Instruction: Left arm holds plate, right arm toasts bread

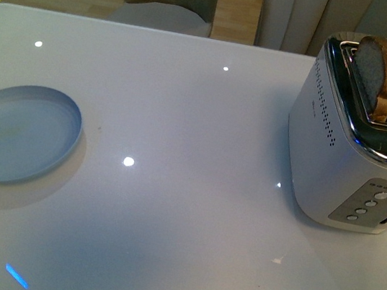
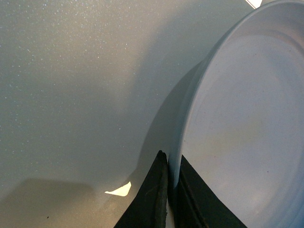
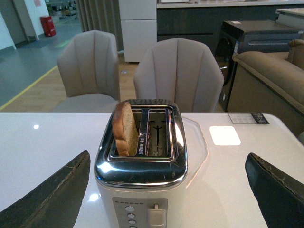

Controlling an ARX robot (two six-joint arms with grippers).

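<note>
The pale blue plate (image 1: 20, 134) lies flat on the white table at the left. In the left wrist view my left gripper (image 2: 171, 176) is shut on the plate (image 2: 247, 118), one black finger on each side of its rim. The front view shows only a dark tip of it at the plate's left edge. The bread (image 1: 379, 74) stands upright in the left slot of the silver and white toaster (image 1: 346, 149), sticking up above the top. In the right wrist view my right gripper (image 3: 167, 156) is open in front of the toaster (image 3: 142, 187), its fingers (image 3: 52, 194) wide on either side. The bread (image 3: 124, 128) is untouched.
The toaster's lever (image 3: 156, 216) and several round buttons face my right gripper. Its second slot (image 3: 156, 133) holds nothing. Two beige chairs (image 3: 178, 76) stand behind the table's far edge, and a sofa (image 3: 270, 80) is at the right. A long stretch of table (image 1: 192, 152) separates plate and toaster.
</note>
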